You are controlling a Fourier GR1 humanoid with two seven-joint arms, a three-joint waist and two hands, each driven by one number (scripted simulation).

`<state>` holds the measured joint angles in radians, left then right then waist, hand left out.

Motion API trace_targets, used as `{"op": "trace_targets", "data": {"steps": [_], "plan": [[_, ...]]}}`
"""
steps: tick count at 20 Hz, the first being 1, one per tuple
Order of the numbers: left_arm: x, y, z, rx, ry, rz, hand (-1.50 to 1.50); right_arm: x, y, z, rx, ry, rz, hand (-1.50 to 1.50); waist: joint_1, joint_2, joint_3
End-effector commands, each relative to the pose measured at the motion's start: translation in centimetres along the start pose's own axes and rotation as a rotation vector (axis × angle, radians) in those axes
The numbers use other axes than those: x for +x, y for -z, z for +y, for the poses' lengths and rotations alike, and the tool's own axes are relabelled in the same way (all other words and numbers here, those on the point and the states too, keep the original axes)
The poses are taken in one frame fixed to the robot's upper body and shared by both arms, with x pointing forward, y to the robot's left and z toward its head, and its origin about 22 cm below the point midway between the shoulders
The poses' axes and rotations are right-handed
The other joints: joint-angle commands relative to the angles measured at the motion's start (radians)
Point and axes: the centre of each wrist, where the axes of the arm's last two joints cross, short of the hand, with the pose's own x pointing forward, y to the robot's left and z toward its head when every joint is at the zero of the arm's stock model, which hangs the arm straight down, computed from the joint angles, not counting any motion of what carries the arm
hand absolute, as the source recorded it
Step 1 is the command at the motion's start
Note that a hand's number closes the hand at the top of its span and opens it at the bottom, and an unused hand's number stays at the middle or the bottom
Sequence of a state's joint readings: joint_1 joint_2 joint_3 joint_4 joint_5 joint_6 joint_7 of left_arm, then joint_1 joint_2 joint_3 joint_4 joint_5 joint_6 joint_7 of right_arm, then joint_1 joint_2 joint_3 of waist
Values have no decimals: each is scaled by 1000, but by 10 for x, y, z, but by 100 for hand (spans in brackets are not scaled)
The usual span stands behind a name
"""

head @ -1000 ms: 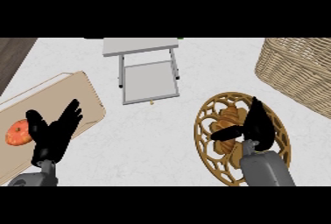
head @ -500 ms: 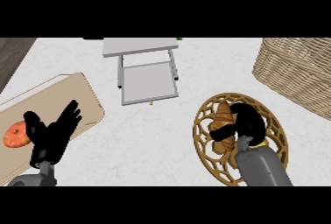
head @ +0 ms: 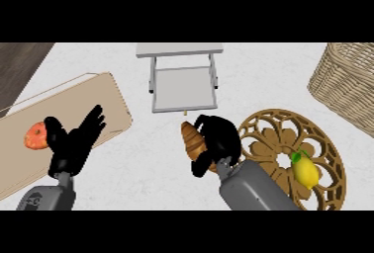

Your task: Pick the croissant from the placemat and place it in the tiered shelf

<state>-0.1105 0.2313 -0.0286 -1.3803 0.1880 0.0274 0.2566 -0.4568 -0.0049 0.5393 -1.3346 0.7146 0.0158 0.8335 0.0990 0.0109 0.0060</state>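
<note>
Bare counter (head: 146,148) lies between the shelf (head: 182,91) and the croissant (head: 192,141), which is just below the shelf's front edge and left of the placemat (head: 270,133). The right hand (head: 219,138) has its fingers curled round the croissant. The left hand (head: 73,141), down-left of the shelf, has straight fingers and holds nothing.

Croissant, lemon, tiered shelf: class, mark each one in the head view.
croissant (head: 191,141), head view, on its bare brown crust.
lemon (head: 305,171), head view, on the middle of its yellow body.
tiered shelf (head: 182,89), head view, on its lower grey tier.
</note>
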Motion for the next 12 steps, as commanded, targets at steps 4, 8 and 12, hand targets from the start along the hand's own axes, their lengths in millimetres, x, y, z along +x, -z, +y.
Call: {"op": "trace_targets", "data": {"steps": [4, 8, 12], "plan": [[-18, 1, 2, -11, 1, 85, 0, 88, -54, -6, -16, 8, -378, 150, 5, -6, -7], [-23, -2, 7, 3, 8, 105, 0, 124, -81, -21, -179, 56, -453, 150, -23, -12, -8], [-19, -3, 16, 44, -38, 121, 0, 159, -113, -59, -302, 103, -467, 150, -56, -19, -8]]}}
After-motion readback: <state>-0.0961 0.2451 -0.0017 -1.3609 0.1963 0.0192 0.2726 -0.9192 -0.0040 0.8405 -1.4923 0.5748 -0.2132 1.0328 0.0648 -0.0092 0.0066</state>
